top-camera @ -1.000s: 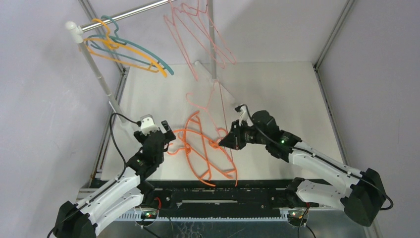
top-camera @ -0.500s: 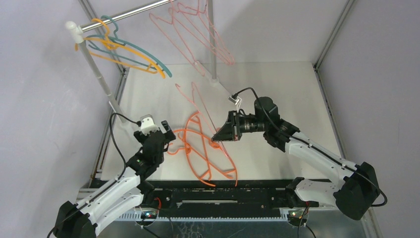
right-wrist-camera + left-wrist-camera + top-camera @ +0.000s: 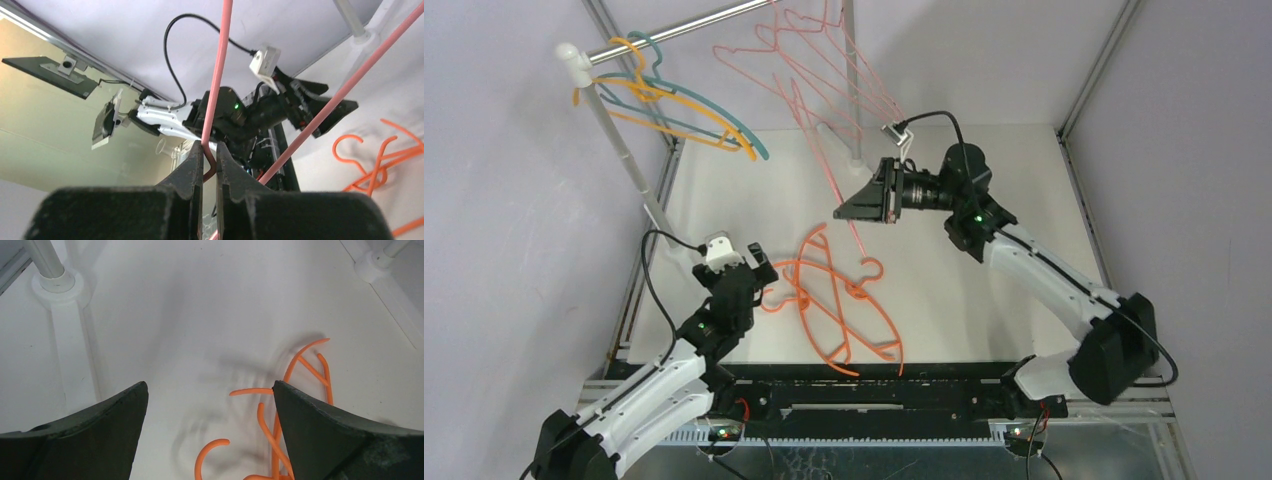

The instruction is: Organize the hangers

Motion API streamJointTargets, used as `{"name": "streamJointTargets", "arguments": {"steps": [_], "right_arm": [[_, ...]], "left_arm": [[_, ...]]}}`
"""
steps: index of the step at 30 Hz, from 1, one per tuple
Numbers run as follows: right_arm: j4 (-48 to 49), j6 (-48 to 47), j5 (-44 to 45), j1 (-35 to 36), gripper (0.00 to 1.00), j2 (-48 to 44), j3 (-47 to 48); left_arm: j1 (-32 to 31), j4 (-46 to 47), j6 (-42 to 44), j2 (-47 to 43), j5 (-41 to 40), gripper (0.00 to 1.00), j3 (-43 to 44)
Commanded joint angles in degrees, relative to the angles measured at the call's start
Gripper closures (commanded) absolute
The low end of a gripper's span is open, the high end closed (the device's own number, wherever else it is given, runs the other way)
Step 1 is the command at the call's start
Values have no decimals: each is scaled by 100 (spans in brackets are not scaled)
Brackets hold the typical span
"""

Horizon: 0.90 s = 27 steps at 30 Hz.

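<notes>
Right tool (image 3: 209,150) is nearly shut, pinching the thin wire of a pink hanger (image 3: 220,75). The hanger is off the table, running up past the tool toward the rail (image 3: 684,30). Left tool (image 3: 210,390) is wide open and holds nothing, low over the table (image 3: 150,315). Orange hangers (image 3: 834,300) lie just ahead of it, mostly by its right finger.

Step looks like hanging the pink one beside the hung pinks (image 3: 844,70). To do it well:
- Keep the pinch firm, since thin wire may swivel between the fingers.
- Bring the hook above the rail, opening toward it, and lower until it seats before letting go.
- Come in at a free stretch of rail so the wires don't tangle.
- Stay away from the teal and yellow hangers (image 3: 694,110) at the far end.

Top view gives the rail, the hung sets and both arms, but there the held hanger's hook is hard to separate from the hung pinks. Right wrist view shows the grip itself, a second pink strand crossing to the tool's right, and the left arm with orange hooks beyond, but no rail. Left wrist view shows only empty fingers, orange hangers and two post bases (image 3: 52,282).
</notes>
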Motion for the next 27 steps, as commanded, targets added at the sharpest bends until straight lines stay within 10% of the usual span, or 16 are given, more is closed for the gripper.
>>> {"name": "streamJointTargets", "arguments": {"steps": [1, 8, 27], "right_arm": [[1487, 967, -350, -173, 100, 796, 559], [2693, 2096, -728, -176, 100, 1905, 1491], [2090, 2069, -647, -148, 100, 3278, 3804]], "left_arm": [[21, 77, -19, -104, -127, 1, 107], [21, 60, -12, -155, -128, 0, 112], [21, 64, -3, -152, -106, 1, 128]]}}
